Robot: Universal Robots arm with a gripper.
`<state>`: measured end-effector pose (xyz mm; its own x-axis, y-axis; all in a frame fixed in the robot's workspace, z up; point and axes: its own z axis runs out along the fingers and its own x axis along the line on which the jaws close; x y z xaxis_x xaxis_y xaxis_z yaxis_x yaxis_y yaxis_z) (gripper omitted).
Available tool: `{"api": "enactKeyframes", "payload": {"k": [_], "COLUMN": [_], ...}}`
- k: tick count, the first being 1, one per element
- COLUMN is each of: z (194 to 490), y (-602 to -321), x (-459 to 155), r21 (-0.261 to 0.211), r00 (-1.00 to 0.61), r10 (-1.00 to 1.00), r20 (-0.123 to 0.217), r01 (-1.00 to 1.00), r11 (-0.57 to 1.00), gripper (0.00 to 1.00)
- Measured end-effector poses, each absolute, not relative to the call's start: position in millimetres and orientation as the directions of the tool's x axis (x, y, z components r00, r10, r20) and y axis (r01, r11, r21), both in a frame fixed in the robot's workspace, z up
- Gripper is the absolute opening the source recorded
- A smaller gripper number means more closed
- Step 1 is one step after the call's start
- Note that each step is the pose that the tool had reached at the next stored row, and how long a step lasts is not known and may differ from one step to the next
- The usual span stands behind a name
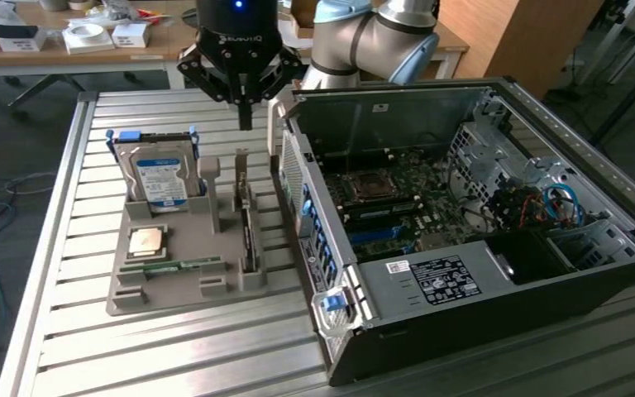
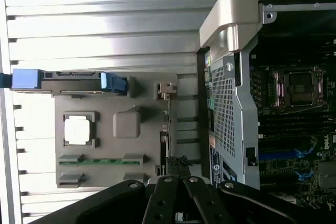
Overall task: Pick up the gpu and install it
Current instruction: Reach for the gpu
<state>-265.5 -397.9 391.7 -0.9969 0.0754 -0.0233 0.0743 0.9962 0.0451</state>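
Closest to me is the slatted metal table (image 1: 130,364), and on it, toward the exterior view's right, a computer case (image 1: 439,281) lies on its side with the cover off. Inside I can see the main board (image 1: 406,198) and a bundle of coloured wires at the far right.

Just beside the case, on the exterior view's left, sits a grey tray (image 1: 174,248) with shaped pockets. In its near part a slim green memory stick (image 1: 174,265) stands on its long edge, and a square processor chip (image 1: 146,241) sits just behind it.

The gpu (image 1: 248,236) is in the tray too. It stands on its long edge in a slot along the side of the tray nearest the case, so from here it reads as a thin dark strip. Nothing is touching it.

Further back in the tray a silver hard drive (image 1: 161,178) with a blue label stands upright in a blue-tabbed bracket.

Above the tray's far end, close to the case's back corner, hangs the gripper (image 1: 245,122). Its fingers are pinched together to a narrow point aimed straight down, with nothing between them, and they are clear of the card below.

The grey arm (image 1: 373,37) bends away behind the case. Beyond it is a wooden desk (image 1: 31,54) with small white boxes (image 1: 88,37) on top.
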Motion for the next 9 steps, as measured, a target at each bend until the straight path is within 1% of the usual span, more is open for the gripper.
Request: {"api": "enactKeyframes", "payload": {"k": [9], "z": [391.6], "y": [-397.9], "x": [-270.0], "r21": [0.045], "r00": [-0.997], "r10": [0.076], "r20": [-0.023], "r01": [0.074], "r11": [0.996], "gripper": [0.11]}}
